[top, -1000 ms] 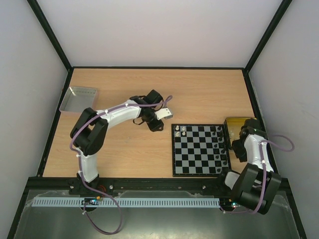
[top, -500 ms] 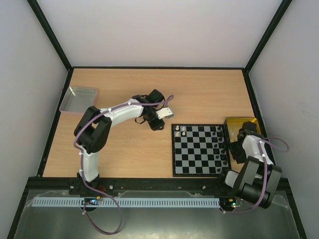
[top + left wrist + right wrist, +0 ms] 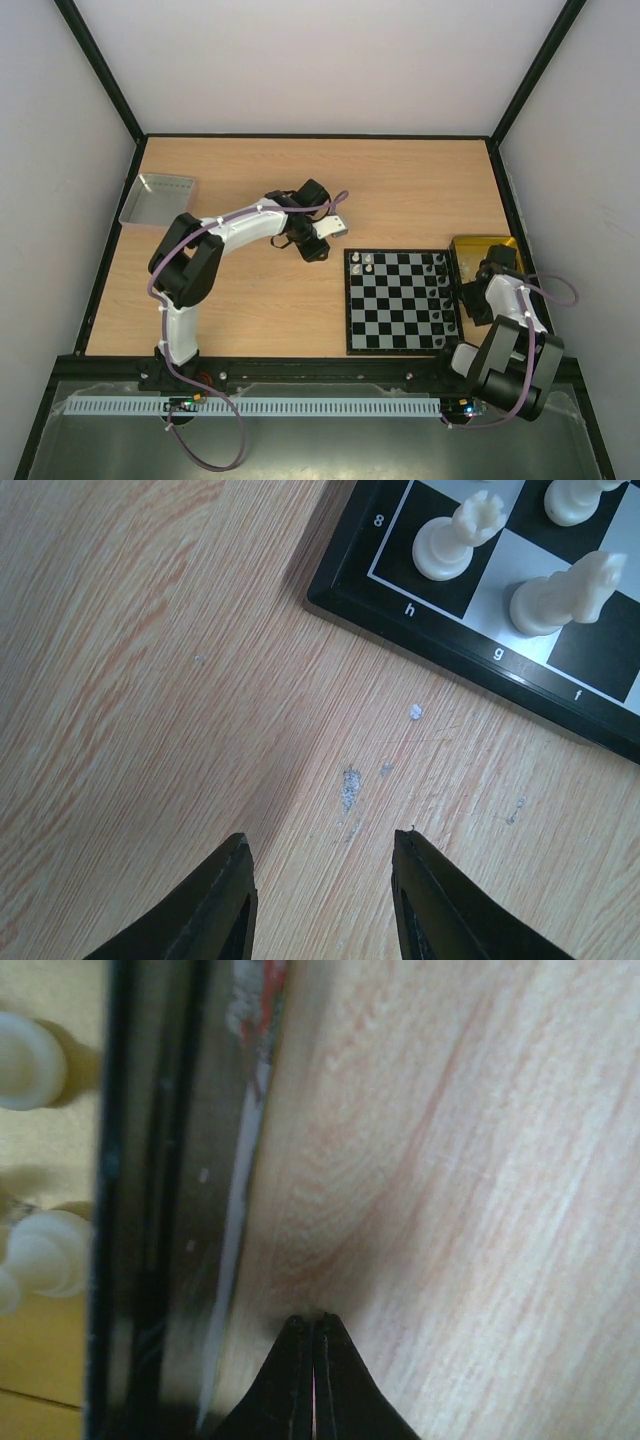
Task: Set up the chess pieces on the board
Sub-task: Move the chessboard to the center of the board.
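Left gripper [image 3: 322, 840]: jaws partly apart, empty. The board [image 3: 345, 590] corner lies just ahead, carrying a white rook [image 3: 455, 542] and knight [image 3: 565, 588].

Right gripper [image 3: 312, 1322]: jaws closed, empty. White pieces [image 3: 28, 1060] sit in the yellow tray [image 3: 45, 1355] ahead-left.

Pieces are probably light, rigid and easily toppled; grip mid-body.

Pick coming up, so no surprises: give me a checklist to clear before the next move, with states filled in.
1. Left gripper open, empty: ok.
2. Right gripper open: not ok, shut on nothing.
3. Right gripper above a piece: not ok, over table beside the tray.
4. White pieces left in tray: ok.
5. Rook and knight on board upright: ok.
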### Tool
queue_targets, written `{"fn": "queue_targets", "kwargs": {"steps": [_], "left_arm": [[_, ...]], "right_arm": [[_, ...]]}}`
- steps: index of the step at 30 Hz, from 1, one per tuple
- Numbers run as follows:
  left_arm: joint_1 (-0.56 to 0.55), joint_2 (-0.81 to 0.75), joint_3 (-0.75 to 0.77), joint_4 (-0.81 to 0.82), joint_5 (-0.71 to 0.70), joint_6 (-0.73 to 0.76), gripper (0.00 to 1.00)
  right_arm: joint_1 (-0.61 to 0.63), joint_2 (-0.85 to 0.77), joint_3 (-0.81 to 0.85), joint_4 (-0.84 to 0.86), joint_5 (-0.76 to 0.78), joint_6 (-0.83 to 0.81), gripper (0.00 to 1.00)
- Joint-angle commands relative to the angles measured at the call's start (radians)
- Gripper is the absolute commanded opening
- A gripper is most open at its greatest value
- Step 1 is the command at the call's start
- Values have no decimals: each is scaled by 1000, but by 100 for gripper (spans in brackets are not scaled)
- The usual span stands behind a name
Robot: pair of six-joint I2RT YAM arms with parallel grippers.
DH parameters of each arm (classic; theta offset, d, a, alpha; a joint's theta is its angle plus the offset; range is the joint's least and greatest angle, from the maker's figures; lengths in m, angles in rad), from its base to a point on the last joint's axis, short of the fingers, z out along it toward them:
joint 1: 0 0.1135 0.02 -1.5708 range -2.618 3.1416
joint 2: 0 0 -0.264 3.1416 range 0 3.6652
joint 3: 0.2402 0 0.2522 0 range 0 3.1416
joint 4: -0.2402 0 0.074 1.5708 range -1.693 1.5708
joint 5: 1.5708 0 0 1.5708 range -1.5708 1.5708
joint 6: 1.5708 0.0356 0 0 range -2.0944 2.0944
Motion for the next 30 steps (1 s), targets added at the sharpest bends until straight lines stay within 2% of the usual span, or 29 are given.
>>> {"fn": "queue_targets", "kwargs": {"steps": [1,22,30], "left_arm": [[9,-18,22,-35,-5,-9,40],[15,-25,16,-35,-14,-10,41],[15,-13,22,-38,-12,-6,41]], "right_arm": [[-2,42,-101,87,-132,-13,2],[-1,55,-151,146,-288,-36,2],[1,-13,-131,42,-270,-37,2]]}}
